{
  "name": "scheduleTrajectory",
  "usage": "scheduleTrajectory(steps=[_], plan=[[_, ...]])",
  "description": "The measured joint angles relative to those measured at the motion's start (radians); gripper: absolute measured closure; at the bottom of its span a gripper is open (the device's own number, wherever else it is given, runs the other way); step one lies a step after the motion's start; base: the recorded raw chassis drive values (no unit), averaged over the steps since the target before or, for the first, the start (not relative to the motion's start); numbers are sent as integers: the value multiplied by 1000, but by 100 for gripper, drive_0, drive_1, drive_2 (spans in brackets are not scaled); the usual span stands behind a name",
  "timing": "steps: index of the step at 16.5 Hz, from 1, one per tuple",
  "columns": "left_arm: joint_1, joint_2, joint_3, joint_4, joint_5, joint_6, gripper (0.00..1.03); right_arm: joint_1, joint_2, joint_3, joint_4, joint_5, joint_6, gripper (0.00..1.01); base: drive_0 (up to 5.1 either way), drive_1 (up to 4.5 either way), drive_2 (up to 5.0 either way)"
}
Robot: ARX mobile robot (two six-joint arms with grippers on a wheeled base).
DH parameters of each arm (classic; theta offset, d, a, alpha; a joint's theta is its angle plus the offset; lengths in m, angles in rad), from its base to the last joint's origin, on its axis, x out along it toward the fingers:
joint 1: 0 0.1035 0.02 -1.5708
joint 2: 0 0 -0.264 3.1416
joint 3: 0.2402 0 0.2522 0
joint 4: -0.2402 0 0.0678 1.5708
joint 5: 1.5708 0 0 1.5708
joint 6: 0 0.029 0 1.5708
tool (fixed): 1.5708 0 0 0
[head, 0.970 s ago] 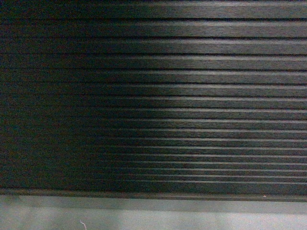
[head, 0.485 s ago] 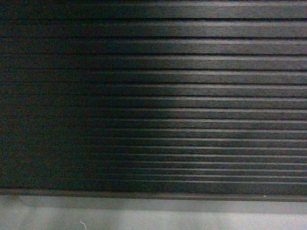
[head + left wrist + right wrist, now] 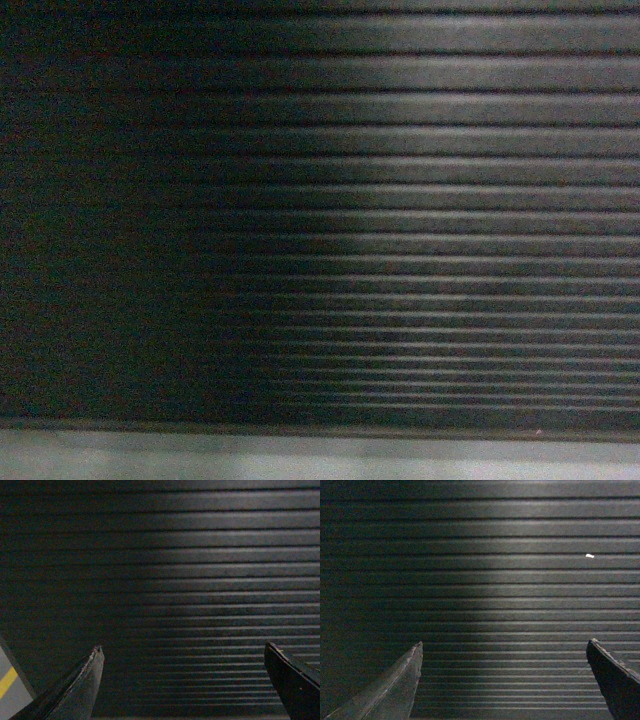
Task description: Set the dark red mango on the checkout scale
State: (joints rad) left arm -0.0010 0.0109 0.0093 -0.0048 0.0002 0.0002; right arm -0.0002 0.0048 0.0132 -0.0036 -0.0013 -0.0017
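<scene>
Ribbed front of bench point(image 3: 400, 200) filling every view. Left end effector point(image 3: 182, 680) and right end effector point(image 3: 504, 677) spread wide, empty.

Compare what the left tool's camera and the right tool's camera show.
The left tool has a grey floor patch with a yellow stripe at its lower left; the right tool has none. The right view shows a small white speck; the left does not. Both tools are open, empty, facing the black ribbed checkout panel.
</scene>
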Motion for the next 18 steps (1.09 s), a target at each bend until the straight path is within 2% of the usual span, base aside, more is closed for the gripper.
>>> scheduleTrajectory(steps=[18], plan=[[0,0,0,2,0,0,5,0,0,0,0,2,2,3,0,0,0]])
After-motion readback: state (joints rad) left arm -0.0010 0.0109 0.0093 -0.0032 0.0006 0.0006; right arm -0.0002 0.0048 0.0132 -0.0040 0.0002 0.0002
